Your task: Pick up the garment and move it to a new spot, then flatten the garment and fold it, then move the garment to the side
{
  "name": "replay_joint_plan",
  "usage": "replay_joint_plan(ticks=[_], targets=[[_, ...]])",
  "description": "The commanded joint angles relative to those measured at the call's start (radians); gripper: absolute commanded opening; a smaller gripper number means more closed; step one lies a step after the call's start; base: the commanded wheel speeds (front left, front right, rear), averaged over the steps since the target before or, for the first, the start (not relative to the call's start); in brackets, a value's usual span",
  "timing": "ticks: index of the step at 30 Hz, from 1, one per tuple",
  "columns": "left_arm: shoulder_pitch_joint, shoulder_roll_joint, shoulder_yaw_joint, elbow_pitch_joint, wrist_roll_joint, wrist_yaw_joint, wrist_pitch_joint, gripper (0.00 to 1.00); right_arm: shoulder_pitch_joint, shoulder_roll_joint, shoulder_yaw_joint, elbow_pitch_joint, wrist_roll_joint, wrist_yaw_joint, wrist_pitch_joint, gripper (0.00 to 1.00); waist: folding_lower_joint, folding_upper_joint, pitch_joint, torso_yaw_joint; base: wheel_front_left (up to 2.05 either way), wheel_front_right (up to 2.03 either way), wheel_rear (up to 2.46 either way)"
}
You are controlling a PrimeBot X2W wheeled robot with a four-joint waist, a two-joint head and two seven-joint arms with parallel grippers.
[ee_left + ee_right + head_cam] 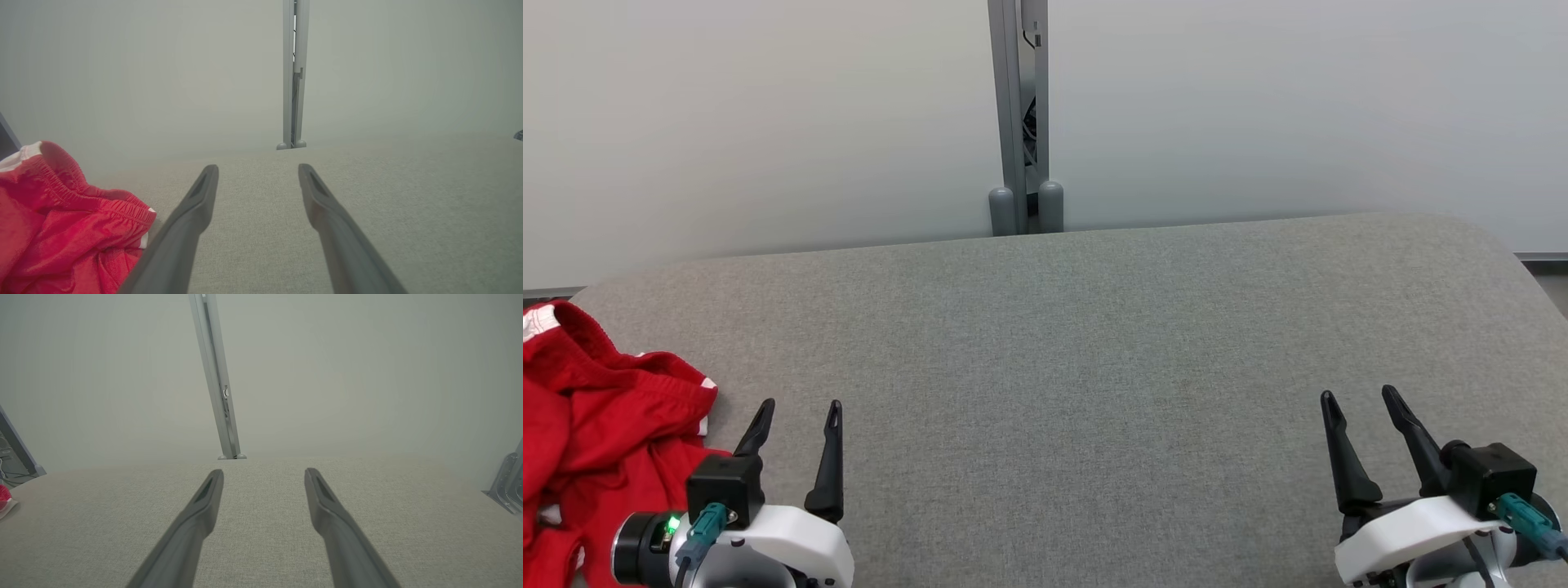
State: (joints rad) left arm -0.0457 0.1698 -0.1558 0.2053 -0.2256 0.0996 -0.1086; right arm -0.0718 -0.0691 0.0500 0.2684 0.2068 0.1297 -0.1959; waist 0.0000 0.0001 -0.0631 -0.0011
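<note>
The garment [596, 433] is a crumpled red piece with white trim and an elastic waistband, heaped at the left edge of the grey table [1094, 343]. My left gripper [799, 405] stands open just to its right, nothing between its fingers. In the left wrist view the garment [61, 232] lies left of the open left gripper [258, 167], its edge close to the left finger. My right gripper [1360, 395] stands open at the lower right, far from the cloth. In the right wrist view the open right gripper [264, 471] hovers over bare table, with a sliver of the garment [4, 496] at the far left.
A pale wall stands behind the table, split by a grey metal post [1019, 122] with two rounded feet at the table's far edge. A metal bracket [506, 484] shows at the right in the right wrist view. The table's corners are rounded.
</note>
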Motion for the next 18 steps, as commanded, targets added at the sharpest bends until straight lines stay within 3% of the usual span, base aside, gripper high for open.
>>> replay_joint_plan(ticks=[1, 18], targets=[[0.008, 0.002, 0.008, -0.011, 0.022, 0.009, 0.000, 1.00, 0.011, 0.001, 0.004, -0.009, -0.020, 0.002, -0.011, 1.00, 0.0000, -0.0001, 0.000, -0.001, 0.00, 0.00, 0.00], [0.011, 0.007, 0.002, 0.006, 0.005, 0.016, 0.012, 1.00, 0.015, 0.013, -0.011, 0.003, -0.002, 0.002, -0.018, 1.00, 0.0000, -0.0001, 0.001, -0.002, 0.00, 0.00, 0.00]])
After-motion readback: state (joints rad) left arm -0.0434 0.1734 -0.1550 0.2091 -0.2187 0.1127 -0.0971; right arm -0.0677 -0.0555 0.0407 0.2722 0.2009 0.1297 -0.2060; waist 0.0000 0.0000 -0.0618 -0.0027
